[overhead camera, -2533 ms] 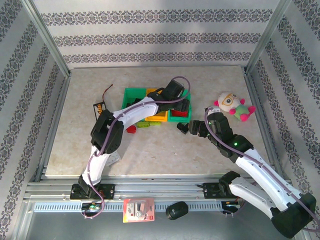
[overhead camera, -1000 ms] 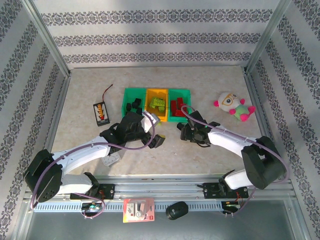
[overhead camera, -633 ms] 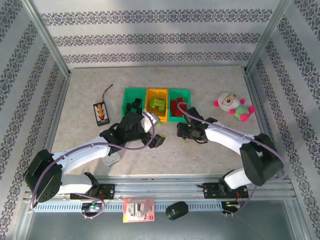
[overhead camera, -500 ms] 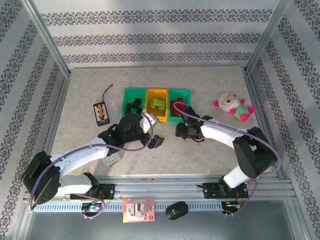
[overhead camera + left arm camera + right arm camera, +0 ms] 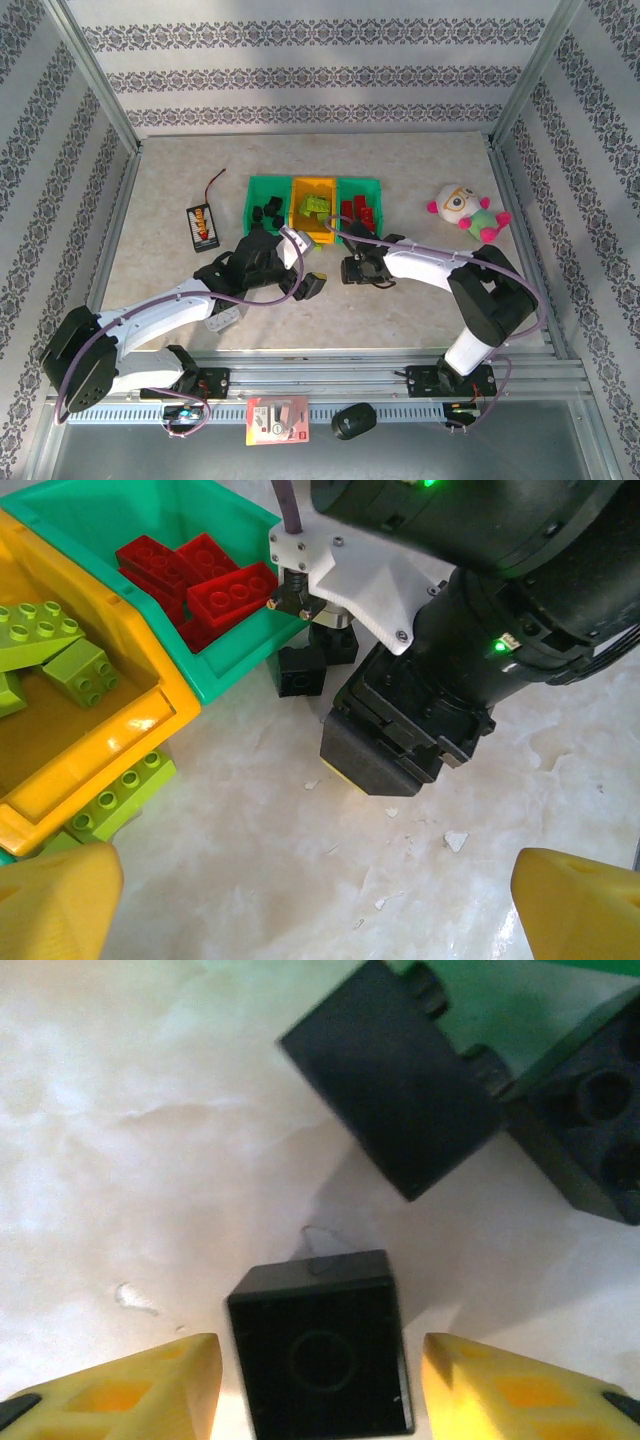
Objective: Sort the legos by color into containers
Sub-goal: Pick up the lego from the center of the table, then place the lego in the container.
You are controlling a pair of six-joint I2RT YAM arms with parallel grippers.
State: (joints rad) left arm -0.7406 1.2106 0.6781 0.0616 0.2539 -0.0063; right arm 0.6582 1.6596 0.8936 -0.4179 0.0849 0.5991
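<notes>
Containers (image 5: 313, 181) are ranged across the far middle, black bricks (image 5: 268, 211) lying in the leftmost. Just near of the rightmost, the right gripper (image 5: 347, 270) is set astride a squarish black lego (image 5: 320, 1360) (slim gaps either side, nothing pinched yet); the left gripper (image 5: 320, 900) is held wide, empty.

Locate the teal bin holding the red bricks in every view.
Top external: the teal bin is rightmost in the row of three bins.
Left wrist: upper left, red bricks inside, beside the orange-yellow bin.
Right wrist: likely the green wall along the top right edge.
Landmark: loose black bricks by its wall, in both wrist views.
</notes>
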